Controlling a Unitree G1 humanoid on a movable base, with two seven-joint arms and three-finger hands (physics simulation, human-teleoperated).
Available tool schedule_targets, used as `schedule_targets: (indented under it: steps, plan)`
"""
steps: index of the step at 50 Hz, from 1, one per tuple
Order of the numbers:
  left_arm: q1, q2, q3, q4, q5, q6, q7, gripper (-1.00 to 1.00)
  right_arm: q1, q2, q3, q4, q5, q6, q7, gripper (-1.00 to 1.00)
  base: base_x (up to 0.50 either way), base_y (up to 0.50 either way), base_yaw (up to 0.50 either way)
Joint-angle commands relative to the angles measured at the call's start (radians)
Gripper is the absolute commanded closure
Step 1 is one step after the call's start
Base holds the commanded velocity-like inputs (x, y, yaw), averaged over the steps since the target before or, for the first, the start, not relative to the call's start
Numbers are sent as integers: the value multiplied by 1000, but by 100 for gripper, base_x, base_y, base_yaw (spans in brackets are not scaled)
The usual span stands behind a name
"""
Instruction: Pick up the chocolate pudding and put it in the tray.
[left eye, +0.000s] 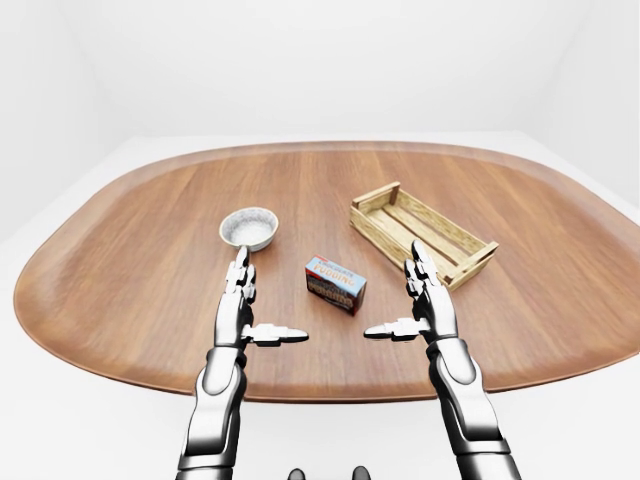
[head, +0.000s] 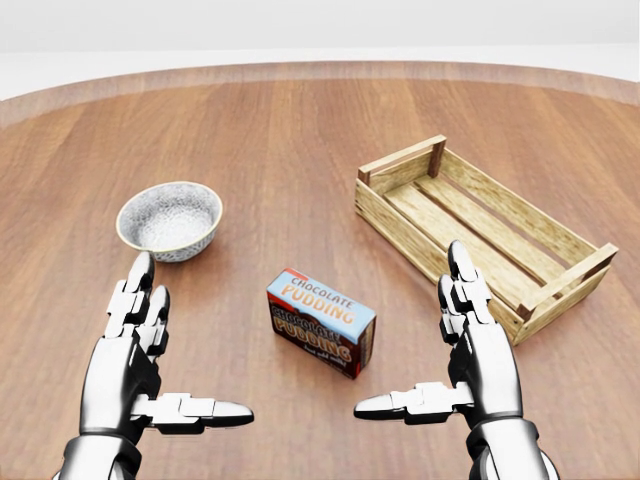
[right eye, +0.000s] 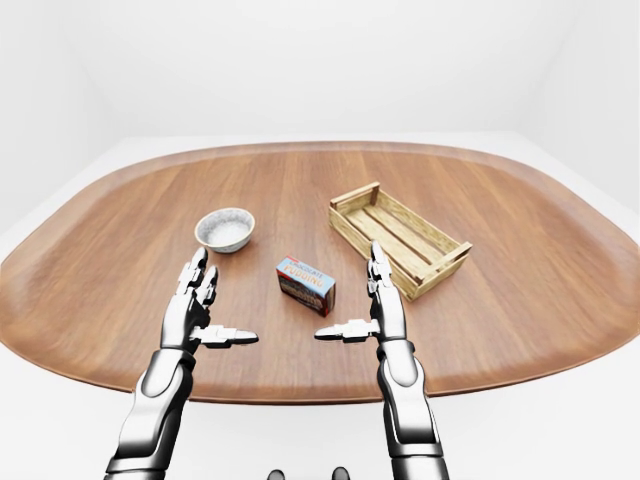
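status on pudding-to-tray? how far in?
Done: nothing yet. The chocolate pudding lies on the table, outside the tray, which holds nothing. In hand: left hand and right hand are open, flanking the box without touching it. Left: grasp, carry, place.

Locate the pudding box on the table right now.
In the head view the pudding box lies on the table at lower centre, between both open hands, bowl upper left, tray upper right.

Table layout, head view
Pudding (head: 320, 322) lies centre frame on table (head: 300, 130); bowl (head: 169, 220) upper left of it, tray (head: 478, 232) upper right, both apart from it. Left hand (head: 140, 360) bottom left, right hand (head: 470, 355) bottom right, pudding btwn them.
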Motion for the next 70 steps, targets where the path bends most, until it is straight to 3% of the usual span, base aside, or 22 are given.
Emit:
schedule_targets:
  steps: [1,15,42,55,68,69,70]
  plan:
    - [3,-1,0,-10,-13,4,-9,-100,1,0,1,-8,0,7,-1,-100,25,0,0]
    - [2,-1,-2,0,-8,1,-6,-100,-1,-1,-1,13,0,-12,1,-100,25,0,0]
    - [1,-1,-2,-4,-5,5,-3,-100,0,0,1,-2,-1,2,0,-100,25,0,0]
    - [2,-2,-3,1,-2,-2,-1,-100,-1,-1,1,10,-2,-9,5,-100,1,0,0]
    - [4,-2,-3,-7,-2,4,1,-100,1,1,3,-5,-4,4,4,-100,0,0,0]
    - [0,-2,-4,3,12,0,11,-100,1,1,3,-3,-4,2,4,-100,0,0,0]
    - [-2,-1,-3,4,10,2,10,-100,-6,2,1,58,-8,-43,0,-100,0,0,0]
